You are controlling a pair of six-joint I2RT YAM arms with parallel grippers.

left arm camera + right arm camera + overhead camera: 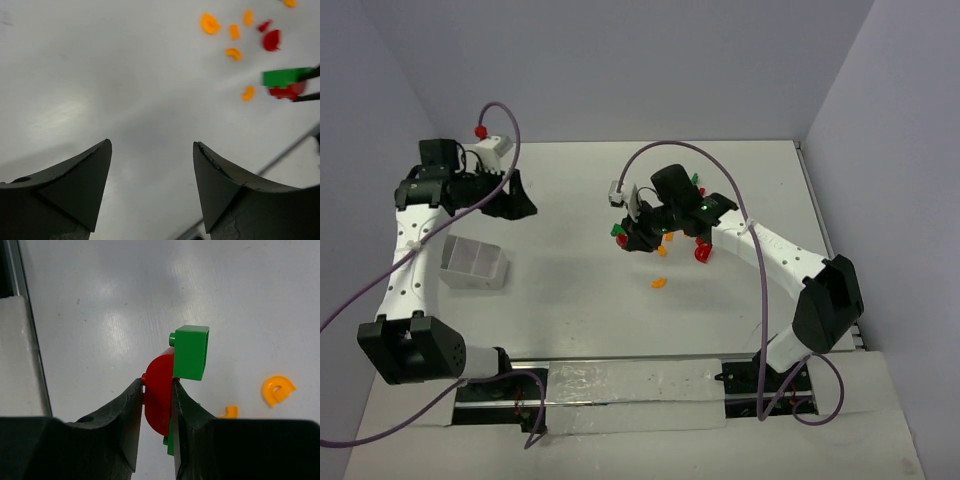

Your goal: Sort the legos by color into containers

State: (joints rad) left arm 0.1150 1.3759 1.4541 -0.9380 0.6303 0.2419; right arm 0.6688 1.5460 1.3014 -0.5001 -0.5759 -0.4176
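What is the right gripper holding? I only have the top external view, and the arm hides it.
Observer: The right wrist view shows the right gripper shut on a red half-disc, with a green block pressed against it, seemingly attached.
Operator: Is the left gripper carrying anything?
Observer: No. The left wrist view shows the left gripper open, only bare table between its jaws.
Operator: Anything loose beside the held pieces?
Observer: An orange half-ring lies on the table just to their right in the right wrist view.

Red half-disc, green block attached, pinched in right claw; white tray apart.
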